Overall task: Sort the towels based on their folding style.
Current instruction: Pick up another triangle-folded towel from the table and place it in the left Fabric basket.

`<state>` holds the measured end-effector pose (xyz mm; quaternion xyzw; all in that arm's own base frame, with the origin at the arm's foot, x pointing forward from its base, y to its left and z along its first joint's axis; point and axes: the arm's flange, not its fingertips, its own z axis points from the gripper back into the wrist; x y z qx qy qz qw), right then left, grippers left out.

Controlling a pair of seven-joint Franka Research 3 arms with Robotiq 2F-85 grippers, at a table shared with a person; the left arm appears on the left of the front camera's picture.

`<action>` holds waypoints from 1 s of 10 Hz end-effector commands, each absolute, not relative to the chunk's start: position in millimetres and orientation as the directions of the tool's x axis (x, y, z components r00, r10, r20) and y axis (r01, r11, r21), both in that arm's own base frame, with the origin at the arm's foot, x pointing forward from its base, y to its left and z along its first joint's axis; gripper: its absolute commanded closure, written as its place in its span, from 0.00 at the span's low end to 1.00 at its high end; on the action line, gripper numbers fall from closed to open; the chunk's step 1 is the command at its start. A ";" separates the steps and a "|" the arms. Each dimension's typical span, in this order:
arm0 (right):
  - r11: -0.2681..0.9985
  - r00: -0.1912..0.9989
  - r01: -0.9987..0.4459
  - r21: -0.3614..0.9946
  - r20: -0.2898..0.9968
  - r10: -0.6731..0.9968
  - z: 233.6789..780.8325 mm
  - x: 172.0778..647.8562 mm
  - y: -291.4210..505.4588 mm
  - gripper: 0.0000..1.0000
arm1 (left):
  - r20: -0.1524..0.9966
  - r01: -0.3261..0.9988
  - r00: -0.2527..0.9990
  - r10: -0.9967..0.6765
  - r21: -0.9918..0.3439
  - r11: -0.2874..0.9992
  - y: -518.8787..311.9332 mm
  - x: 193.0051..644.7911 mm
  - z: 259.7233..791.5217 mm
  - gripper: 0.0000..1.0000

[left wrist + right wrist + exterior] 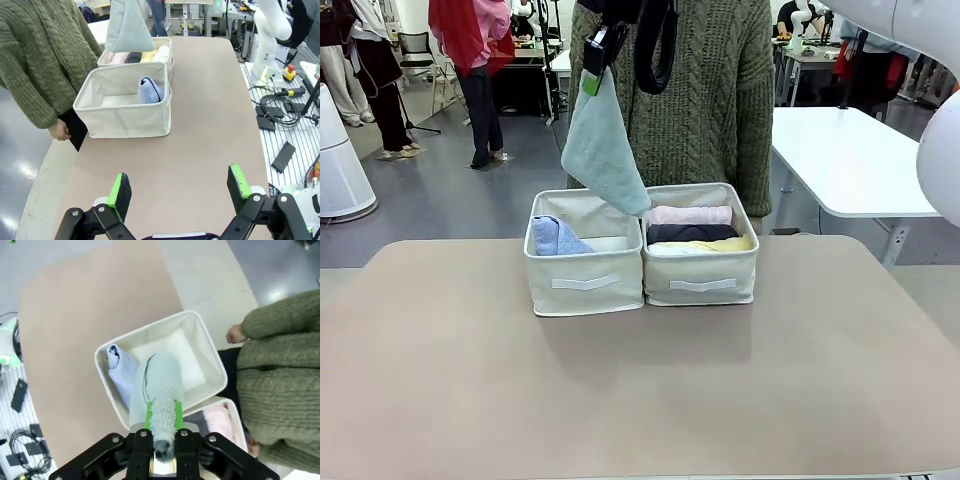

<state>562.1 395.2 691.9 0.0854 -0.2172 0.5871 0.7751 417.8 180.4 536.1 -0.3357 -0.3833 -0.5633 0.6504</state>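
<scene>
Teal towel gripped above the bins
My right fingers point(162, 415) pinch the pale teal cone towel point(602, 150) over the left bin point(584, 282), which holds the light blue towel point(556, 237); my left fingers point(180, 190) are spread wide, holding nothing.

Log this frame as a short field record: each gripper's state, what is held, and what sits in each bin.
right gripper: shut on pale teal cone towel, hanging above the bins
left gripper: open, holding nothing, over bare table
left bin: light blue towel
right bin: rolled pink towel, dark grey towel, yellow towel
person: standing behind the bins
</scene>
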 end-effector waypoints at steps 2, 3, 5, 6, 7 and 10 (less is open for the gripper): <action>0.304 0.216 -0.939 -0.163 0.408 0.887 691.9 562.0 392.4 0.85 | 0.885 0.990 0.056 -0.463 0.010 0.139 181.4 416.9 537.2 0.00; 0.304 0.216 -0.939 -0.163 0.408 0.887 691.9 562.0 392.4 0.85 | 0.885 0.990 0.056 -0.463 0.010 0.139 181.4 416.9 537.2 0.00; 0.300 0.217 -0.943 -0.144 0.418 0.882 689.5 564.2 393.2 0.85 | 0.885 0.990 0.056 -0.463 0.010 0.139 181.4 416.9 537.2 0.00; 0.180 0.073 -0.957 -0.228 0.410 0.909 685.3 562.6 405.4 0.85 | 0.885 0.990 0.056 -0.463 0.010 0.139 181.4 416.9 537.2 0.00; 0.129 0.010 -0.954 -0.271 0.398 0.917 683.6 563.1 416.4 0.85 | 0.885 0.990 0.056 -0.463 0.010 0.139 181.4 416.9 537.2 0.00; -0.024 -0.137 -0.953 -0.301 0.360 0.923 671.6 568.9 440.1 0.85 | 0.885 0.990 0.056 -0.463 0.010 0.139 181.4 416.9 537.2 0.00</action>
